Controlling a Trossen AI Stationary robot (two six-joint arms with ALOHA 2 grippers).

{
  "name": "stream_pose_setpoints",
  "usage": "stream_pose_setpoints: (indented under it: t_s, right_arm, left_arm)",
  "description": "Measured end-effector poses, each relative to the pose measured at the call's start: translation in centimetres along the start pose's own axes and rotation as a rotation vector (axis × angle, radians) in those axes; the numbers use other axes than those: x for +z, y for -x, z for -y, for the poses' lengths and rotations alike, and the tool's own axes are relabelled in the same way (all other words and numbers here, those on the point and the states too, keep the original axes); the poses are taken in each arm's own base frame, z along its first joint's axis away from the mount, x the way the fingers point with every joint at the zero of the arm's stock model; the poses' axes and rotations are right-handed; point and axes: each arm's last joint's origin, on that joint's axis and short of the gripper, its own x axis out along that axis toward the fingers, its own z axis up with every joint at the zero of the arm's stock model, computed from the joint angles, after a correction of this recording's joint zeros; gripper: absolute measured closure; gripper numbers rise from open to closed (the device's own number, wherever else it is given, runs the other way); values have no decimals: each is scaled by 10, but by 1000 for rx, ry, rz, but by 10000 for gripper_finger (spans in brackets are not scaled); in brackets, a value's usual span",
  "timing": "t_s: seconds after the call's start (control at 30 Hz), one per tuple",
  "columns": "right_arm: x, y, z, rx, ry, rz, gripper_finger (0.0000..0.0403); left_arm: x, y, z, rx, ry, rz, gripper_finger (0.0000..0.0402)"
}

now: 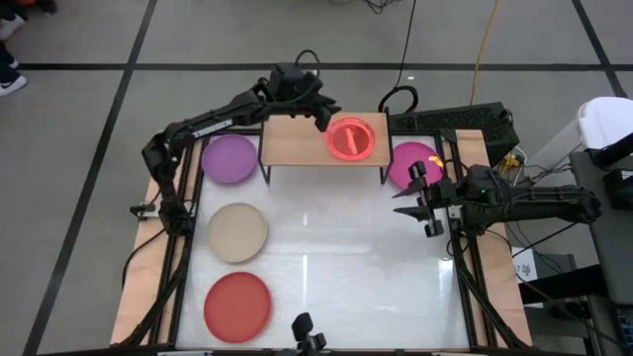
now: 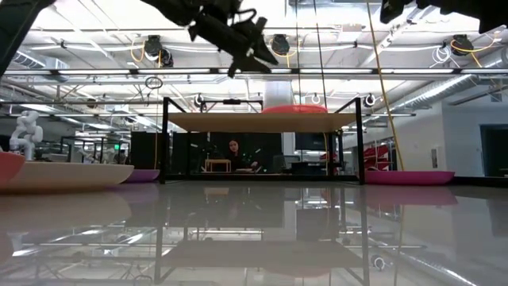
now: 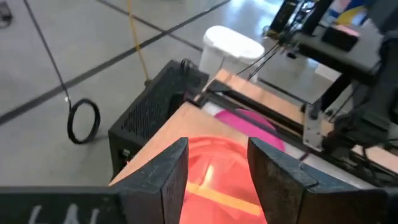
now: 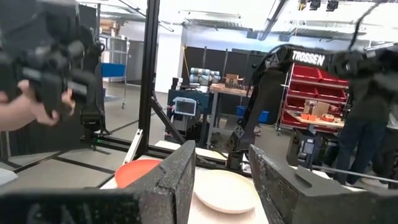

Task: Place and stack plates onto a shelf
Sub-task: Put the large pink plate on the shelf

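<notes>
Plates look light, stiff, slick; take yours by the rim. Left tool [image 1: 323, 117], jaws apart, sits beside the translucent pink plate [image 1: 351, 137] on the shelf [image 1: 292, 144], upper centre. Right tool [image 1: 420, 201] waits open, right.

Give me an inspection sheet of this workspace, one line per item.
Surface: white tabletop, glossy.
Job's things: orange-pink plate on the shelf; purple plate, beige plate, red plate and magenta plate on the tabletop.
Clutter: nothing seen.
Grippers: left pincer open above the shelf beside the orange-pink plate; right pincer open, empty, near the magenta plate.
Cables: yellow cable on the floor.
Surroundings: person behind the shelf.
</notes>
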Motion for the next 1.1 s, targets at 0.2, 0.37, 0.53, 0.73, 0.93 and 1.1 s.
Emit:
stream_pose_setpoints:
  t_s: [0.2,0.37,0.53,0.73,0.93,1.1]
  right_arm:
    - [-10,1,3,-127,-27,-109,270]
    - [-30,8,11,-474,-28,-366,270]
    - [-37,15,13,-630,6,-553,270]
    - [-44,11,17,-652,7,-634,270]
    - [-62,4,30,-718,-34,-741,270]
    - [-74,0,39,-758,-56,-816,270]
  left_arm:
    - [30,51,25,-89,-119,114,231]
    - [42,87,55,-141,-236,188,231]
    - [42,116,63,-141,-246,216,231]
    - [27,136,68,-151,-250,324,232]
    - [3,158,75,-207,-227,478,232]
    - [-36,163,84,-268,-208,491,232]
